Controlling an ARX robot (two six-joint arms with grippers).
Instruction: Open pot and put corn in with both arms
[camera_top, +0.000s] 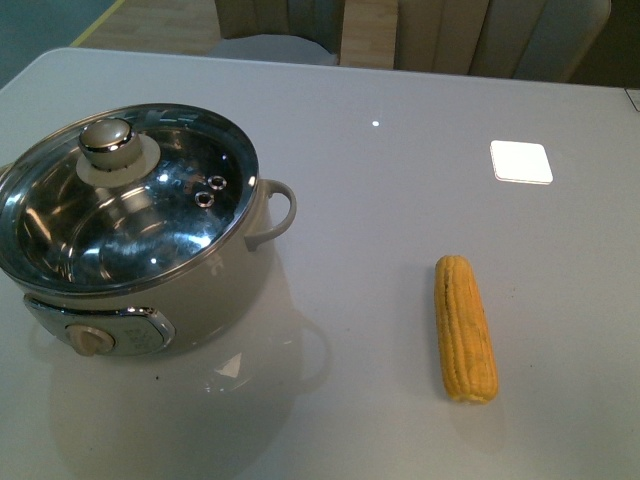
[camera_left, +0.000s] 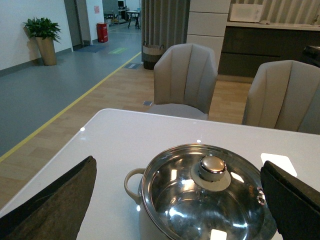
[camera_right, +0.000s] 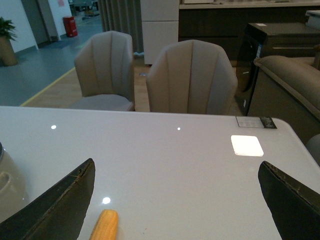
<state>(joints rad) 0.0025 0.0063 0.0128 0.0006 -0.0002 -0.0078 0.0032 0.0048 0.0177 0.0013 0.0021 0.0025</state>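
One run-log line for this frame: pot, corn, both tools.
pot: lid on | corn: on table, right of pot, untouched | left tool: open, facing pot | right tool: open, corn end in view

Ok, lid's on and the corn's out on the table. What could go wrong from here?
1. The lid has only a small rounded knob; the open left end effector could slip off it or tilt the glass.
2. The corn is round and lies loose on the smooth table; the open right end effector might roll it away while closing.
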